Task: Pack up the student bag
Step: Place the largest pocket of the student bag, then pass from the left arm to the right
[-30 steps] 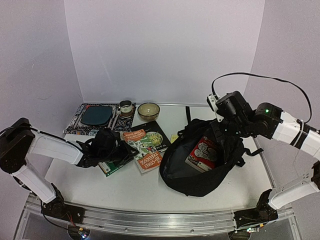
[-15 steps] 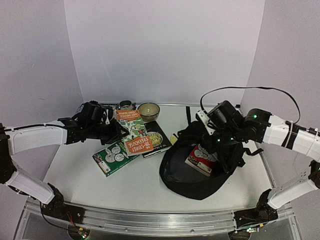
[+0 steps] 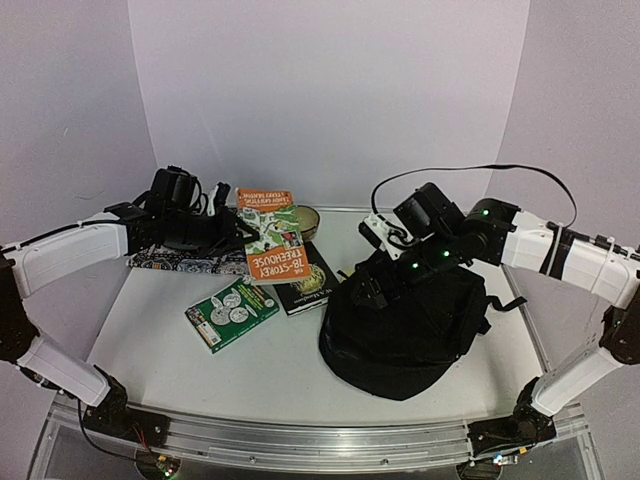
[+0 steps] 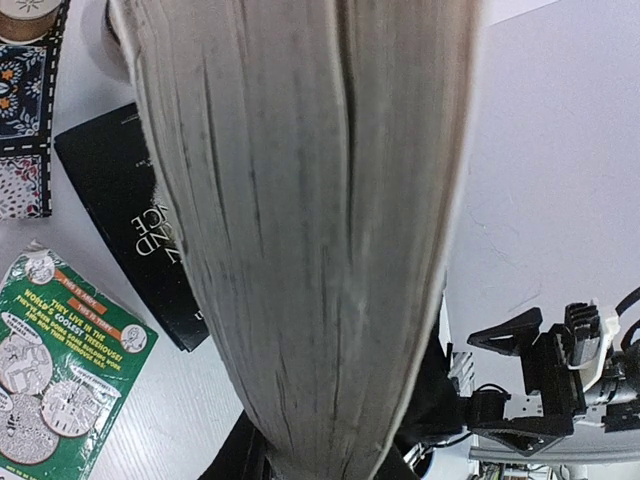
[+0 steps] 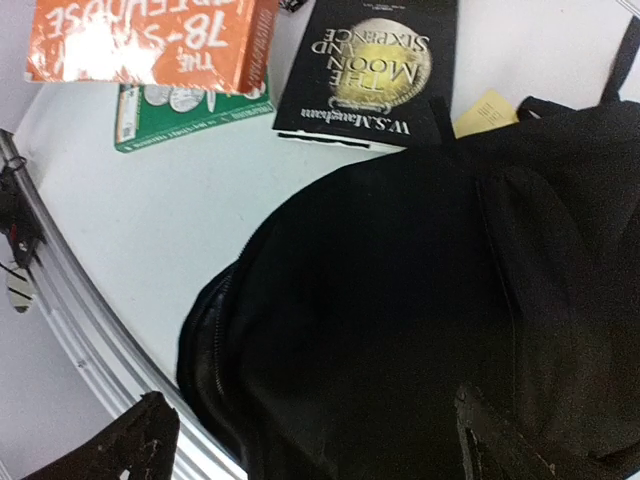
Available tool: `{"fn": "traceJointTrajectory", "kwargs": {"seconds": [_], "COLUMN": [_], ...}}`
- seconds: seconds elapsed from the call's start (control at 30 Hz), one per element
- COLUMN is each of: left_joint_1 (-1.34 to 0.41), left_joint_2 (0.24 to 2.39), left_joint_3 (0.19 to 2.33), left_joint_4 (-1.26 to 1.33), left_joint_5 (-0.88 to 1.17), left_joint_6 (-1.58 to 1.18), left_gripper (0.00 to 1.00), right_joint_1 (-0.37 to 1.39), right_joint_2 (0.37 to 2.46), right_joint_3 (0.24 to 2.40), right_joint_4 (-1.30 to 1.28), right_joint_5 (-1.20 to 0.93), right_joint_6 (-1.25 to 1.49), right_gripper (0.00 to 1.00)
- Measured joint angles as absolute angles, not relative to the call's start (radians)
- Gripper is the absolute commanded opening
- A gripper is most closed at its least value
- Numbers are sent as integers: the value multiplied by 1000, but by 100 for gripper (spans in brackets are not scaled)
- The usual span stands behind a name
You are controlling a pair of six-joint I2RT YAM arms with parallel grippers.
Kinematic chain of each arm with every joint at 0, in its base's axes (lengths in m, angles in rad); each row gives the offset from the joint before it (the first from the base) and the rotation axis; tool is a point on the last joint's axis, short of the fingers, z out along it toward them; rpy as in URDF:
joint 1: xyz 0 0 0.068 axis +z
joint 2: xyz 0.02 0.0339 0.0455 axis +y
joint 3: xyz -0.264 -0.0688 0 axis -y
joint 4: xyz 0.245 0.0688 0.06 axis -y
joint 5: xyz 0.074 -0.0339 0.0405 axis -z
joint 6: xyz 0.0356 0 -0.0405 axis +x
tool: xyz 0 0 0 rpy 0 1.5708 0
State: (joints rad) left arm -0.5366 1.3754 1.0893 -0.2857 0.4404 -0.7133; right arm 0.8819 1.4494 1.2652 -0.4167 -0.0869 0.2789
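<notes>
The student bag (image 3: 405, 325) is a big black backpack slumped at the table's right; its fabric (image 5: 420, 300) fills the right wrist view and hides any contents. My right gripper (image 3: 385, 272) hovers over the bag's upper left part, open, its fingertips (image 5: 140, 440) wide apart with nothing between them. My left gripper (image 3: 232, 232) is shut on an orange and green Treehouse book (image 3: 270, 235), held in the air over the back left of the table. That book's page edges (image 4: 300, 230) block most of the left wrist view.
A green book (image 3: 232, 313) and a black "Moon and Sixpence" book (image 3: 305, 283) lie left of the bag. A yellow note (image 5: 485, 110) sits by the bag's top. At the back are a patterned mat (image 3: 185, 260) and a bowl (image 3: 310, 213).
My right gripper opened and moved left over the bag, whose flap now covers the red book inside. My left arm lifted the Treehouse book higher and to the right.
</notes>
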Motion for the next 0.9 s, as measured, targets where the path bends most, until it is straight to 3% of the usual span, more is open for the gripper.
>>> {"fn": "traceJointTrajectory", "kwargs": {"seconds": [0.2, 0.57, 0.9], "left_joint_1": [-533, -563, -635], "left_joint_2": [1424, 1467, 1530], "left_joint_3": [1139, 1238, 1293], "left_joint_4": [-309, -312, -322], "left_joint_5": [547, 764, 829], "left_joint_6": [-676, -580, -518], "left_gripper": [0, 0, 0], "right_joint_1": [850, 634, 613], "right_joint_2": [1488, 1576, 1669], "right_joint_3": [1354, 1384, 1471], "right_joint_4": [-410, -246, -178], "right_joint_5": [-196, -425, -593], "right_joint_6": [293, 444, 510], "right_gripper": [98, 98, 98]}}
